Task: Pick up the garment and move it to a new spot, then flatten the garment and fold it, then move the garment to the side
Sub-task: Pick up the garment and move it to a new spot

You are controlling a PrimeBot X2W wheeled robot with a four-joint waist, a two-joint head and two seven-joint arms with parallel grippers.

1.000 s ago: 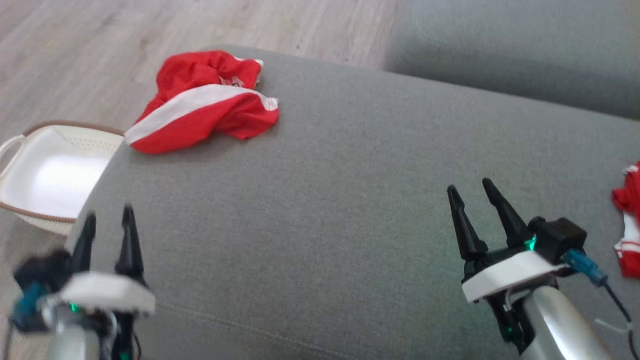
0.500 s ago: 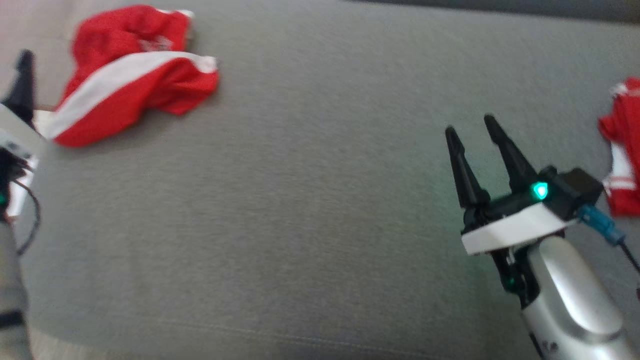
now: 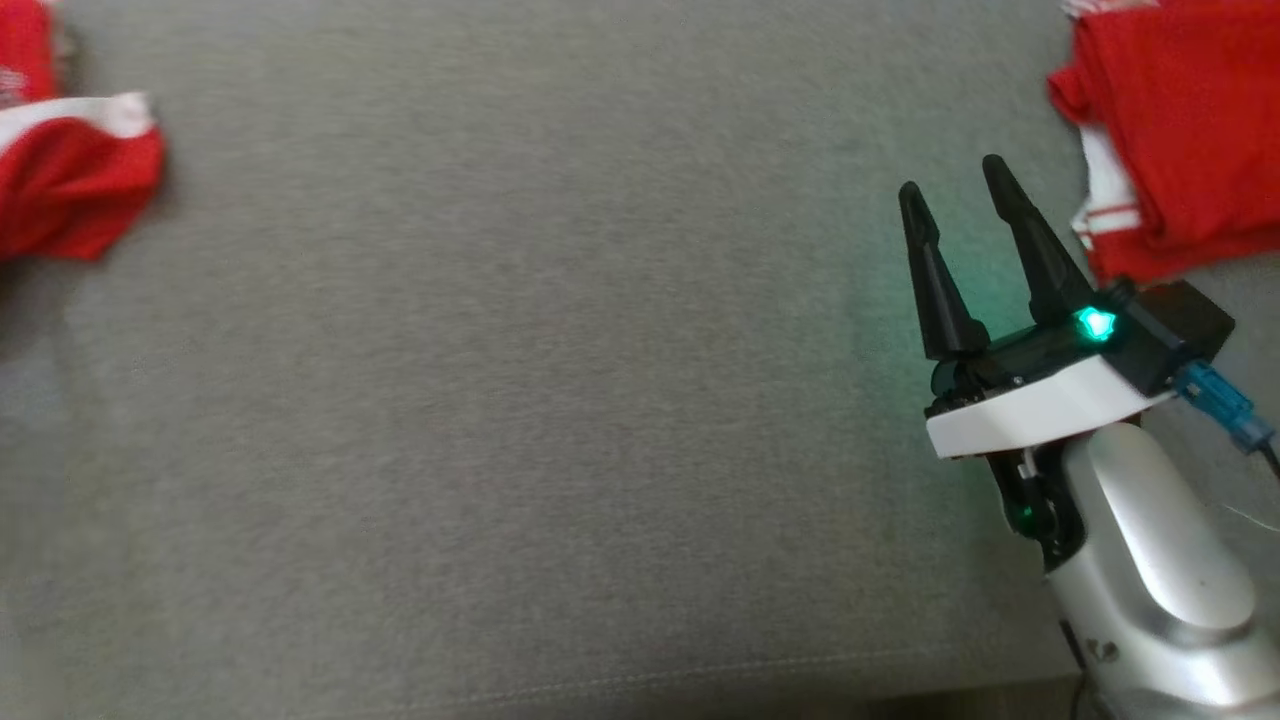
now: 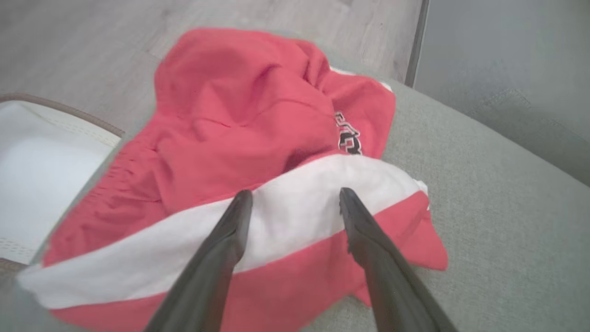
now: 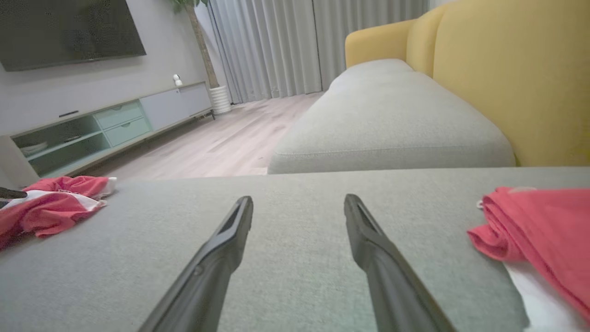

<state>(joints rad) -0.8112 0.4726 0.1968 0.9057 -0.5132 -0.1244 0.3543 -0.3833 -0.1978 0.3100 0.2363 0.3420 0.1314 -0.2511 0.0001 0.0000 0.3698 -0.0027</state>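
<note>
At 3 o'clock in the head view, the right gripper (image 3: 952,180) hangs over the gray cushion (image 3: 550,350) with its fingers apart. The left gripper (image 4: 296,196), also spread, points at the white band of the crumpled red garment (image 4: 239,115), which lies at the cushion's edge, about 9 o'clock. Whether it touches the garment I cannot tell. A folded red pile (image 3: 1180,130) lies at 2 o'clock, and a white basket (image 4: 41,184) sits beyond the garment.

The right claw (image 3: 952,180) has tapered black fingers (image 3: 935,290), a white collar (image 3: 1030,405), green light (image 3: 1095,323), blue connector (image 3: 1220,400), silver forearm (image 3: 1160,560).

Head down, wrists low — shared cushion (image 3: 520,400)
</note>
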